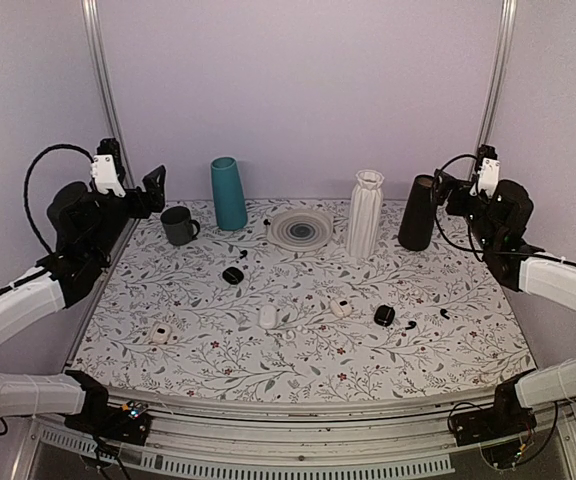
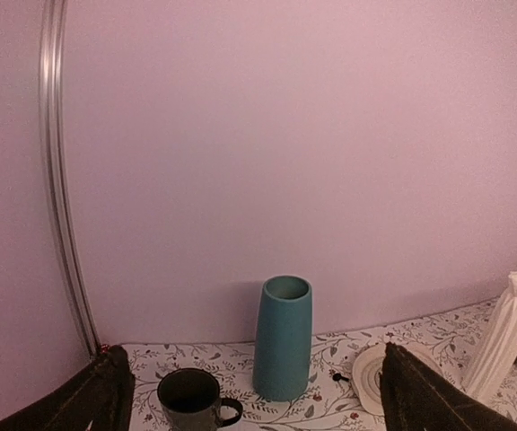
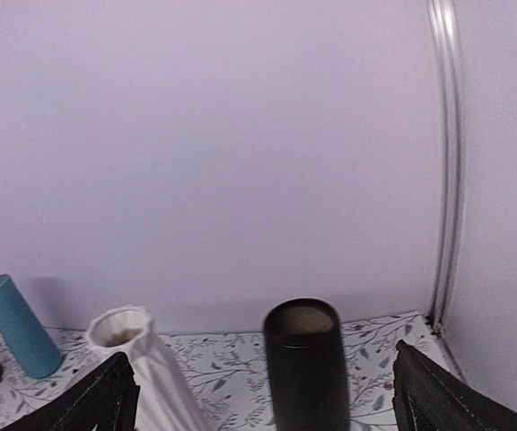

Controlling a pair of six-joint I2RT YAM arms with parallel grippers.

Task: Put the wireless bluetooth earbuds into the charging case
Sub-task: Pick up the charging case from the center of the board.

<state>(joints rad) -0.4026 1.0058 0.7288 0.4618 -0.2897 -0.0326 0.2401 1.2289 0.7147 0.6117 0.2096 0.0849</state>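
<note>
Several small charging cases lie mid-table in the top view: a black case (image 1: 232,275), a white case (image 1: 267,316), an open white case (image 1: 341,308), a black case (image 1: 384,315) and an open white case (image 1: 161,333). Tiny black earbuds lie loose at the right (image 1: 409,324), further right (image 1: 444,314), and near the black case (image 1: 243,255). One black earbud (image 2: 335,377) shows beside the plate in the left wrist view. My left gripper (image 1: 146,195) (image 2: 258,400) is open, empty, raised at the far left. My right gripper (image 1: 444,190) (image 3: 267,404) is open, empty, raised at the far right.
Along the back stand a dark mug (image 1: 179,226) (image 2: 191,400), a teal vase (image 1: 229,194) (image 2: 284,337), a ribbed white plate (image 1: 300,229), a white vase (image 1: 364,213) (image 3: 142,368) and a black cylinder (image 1: 417,212) (image 3: 308,368). Purple walls enclose three sides.
</note>
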